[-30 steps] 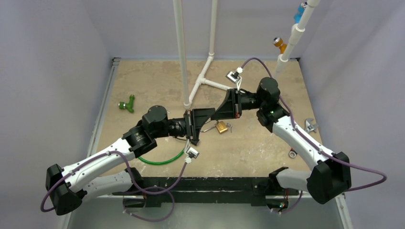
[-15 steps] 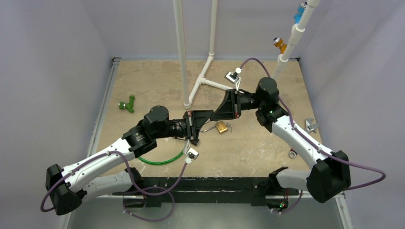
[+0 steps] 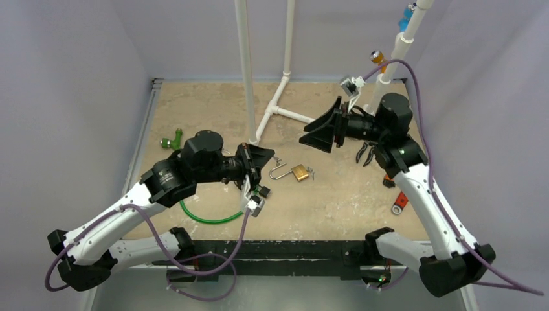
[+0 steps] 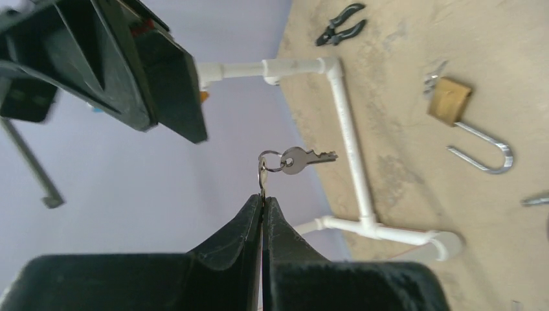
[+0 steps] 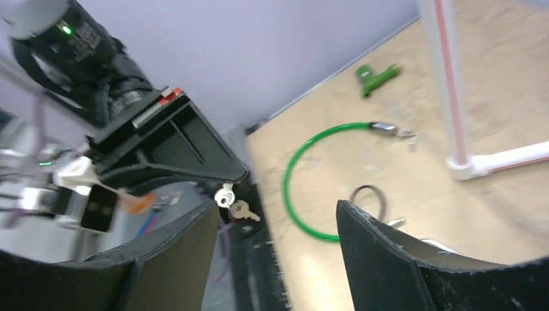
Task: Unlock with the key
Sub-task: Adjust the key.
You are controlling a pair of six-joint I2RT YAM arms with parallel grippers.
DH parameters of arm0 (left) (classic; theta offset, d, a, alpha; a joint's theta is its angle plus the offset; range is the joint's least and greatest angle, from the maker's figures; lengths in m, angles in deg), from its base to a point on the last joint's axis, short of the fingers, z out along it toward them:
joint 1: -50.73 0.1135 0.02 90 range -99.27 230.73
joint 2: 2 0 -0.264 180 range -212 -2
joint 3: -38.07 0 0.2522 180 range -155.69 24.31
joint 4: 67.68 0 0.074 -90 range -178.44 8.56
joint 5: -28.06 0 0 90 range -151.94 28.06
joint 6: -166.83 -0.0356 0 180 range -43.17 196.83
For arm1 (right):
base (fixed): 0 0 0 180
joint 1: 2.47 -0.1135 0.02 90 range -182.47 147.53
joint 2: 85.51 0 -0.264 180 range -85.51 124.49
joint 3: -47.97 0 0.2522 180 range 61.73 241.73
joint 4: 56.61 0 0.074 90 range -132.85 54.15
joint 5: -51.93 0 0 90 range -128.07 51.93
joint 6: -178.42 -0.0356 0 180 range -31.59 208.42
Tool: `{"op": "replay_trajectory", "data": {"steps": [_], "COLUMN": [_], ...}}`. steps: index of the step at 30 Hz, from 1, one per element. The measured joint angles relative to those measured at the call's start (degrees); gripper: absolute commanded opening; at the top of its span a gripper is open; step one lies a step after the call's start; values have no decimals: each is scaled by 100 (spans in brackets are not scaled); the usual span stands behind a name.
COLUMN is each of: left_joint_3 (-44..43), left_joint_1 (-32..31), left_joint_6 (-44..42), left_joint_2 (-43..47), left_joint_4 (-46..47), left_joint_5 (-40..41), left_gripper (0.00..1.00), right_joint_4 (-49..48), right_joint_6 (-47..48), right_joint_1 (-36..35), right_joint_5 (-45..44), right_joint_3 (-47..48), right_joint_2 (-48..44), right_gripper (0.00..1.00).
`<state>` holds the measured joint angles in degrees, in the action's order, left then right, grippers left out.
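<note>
Left jaws pinch one key, right jaws wide: dangling second key (image 4: 304,159) may swivel, missing the three-o'clock padlock (image 3: 299,172).

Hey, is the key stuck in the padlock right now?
No, the key hangs in the air from the shut left tool, apart from the padlock lying on the table.
</note>
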<state>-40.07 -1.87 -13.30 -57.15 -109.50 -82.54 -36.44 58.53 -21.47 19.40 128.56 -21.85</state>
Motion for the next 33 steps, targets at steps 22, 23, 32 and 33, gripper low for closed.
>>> {"op": "replay_trajectory", "data": {"steps": [22,23,32,33], "left_joint_3": [-4518,-4660,-4953,-4953], "left_joint_1": [721,741,953,953], "left_joint_6": [4422,4597,5788,5834], "left_joint_2": [-2916,-2953,-3292,-3316], "left_joint_4": [-5462,-5482,-5630,-5648], "left_joint_5": [-1893,-1998,-2741,-2756], "left_gripper": [0,0,0,0], "right_joint_4": [-857,-929,-1517,-1526], "right_joint_6": [1379,1366,1307,1309], "right_joint_1": [-975,-1047,-1539,-1596], "right_joint_5": [-879,-901,-1045,-1043], "right_joint_3": [-1056,-1115,-1272,-1244], "right_joint_2": [-1453,-1453,-1226,-1161], "right_gripper": [50,51,46,46]}}
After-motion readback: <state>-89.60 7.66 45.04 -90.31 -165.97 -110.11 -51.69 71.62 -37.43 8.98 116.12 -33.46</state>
